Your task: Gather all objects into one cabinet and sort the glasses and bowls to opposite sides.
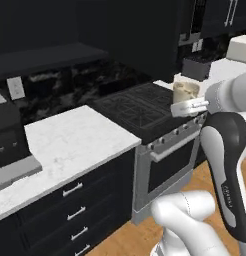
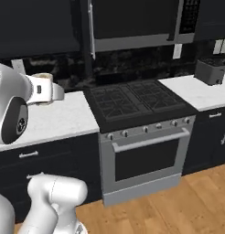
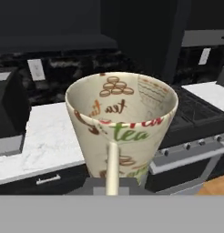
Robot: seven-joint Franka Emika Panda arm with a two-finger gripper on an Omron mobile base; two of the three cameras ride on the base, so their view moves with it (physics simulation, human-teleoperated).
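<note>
- Cup (image 3: 120,125): a cream-beige cup printed with "tea" lettering and brown motifs stands large in the hand view, mouth open toward the camera. Its handle runs down the near side and its base is cut off behind the grey band.
- Gripper (image 1: 191,106): closed on the cup. The fingertips themselves show in front of the cup body in the hand view, on either side of the handle, but the exact contact points cannot be made out.
- Cup and stove: in the left base view the cup (image 1: 186,91) is held in the air in front of the counters, only appearing to overlap the right part of the stove (image 1: 140,111); its lower part is masked by the white hand.
- In the right base view the cup (image 2: 42,77) shows merely as a beige rim behind the white wrist, to the left of the stove (image 2: 135,103) and in front of the desk (image 2: 55,119); most of it is hidden.
- Desk left of the stove: white marbled top (image 1: 75,142) over black drawers with short silver pulls.
- Dark appliance (image 1: 7,135): far left of the stove, cut by the frame edge; its kind cannot be told.
- Toaster (image 2: 210,71): on the desk right of the stove, partly cut off.
- Above the stove, the dark cabinets and microwave front (image 2: 132,23) are too dim to read in detail.
</note>
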